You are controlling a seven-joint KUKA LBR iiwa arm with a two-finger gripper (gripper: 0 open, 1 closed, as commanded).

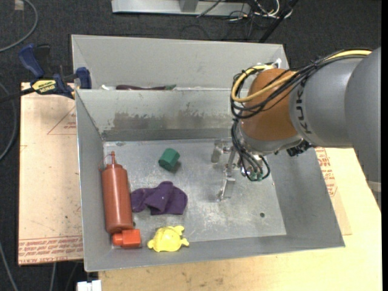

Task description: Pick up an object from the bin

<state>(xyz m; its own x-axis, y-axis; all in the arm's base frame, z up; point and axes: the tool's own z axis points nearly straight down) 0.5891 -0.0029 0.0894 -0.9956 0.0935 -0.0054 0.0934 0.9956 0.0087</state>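
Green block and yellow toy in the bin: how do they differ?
The green block is compact and angular; the yellow toy is lumpy and larger. The green block lies toward the back, nearer the gripper; the yellow toy lies by the front wall. Both are small and loose.

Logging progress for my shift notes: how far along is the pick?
Done: the gripper is down in the bin. In hand: nothing lifted; it sits over bare floor beside the purple cloth. Left: grasp and raise a thing, such as the green block.
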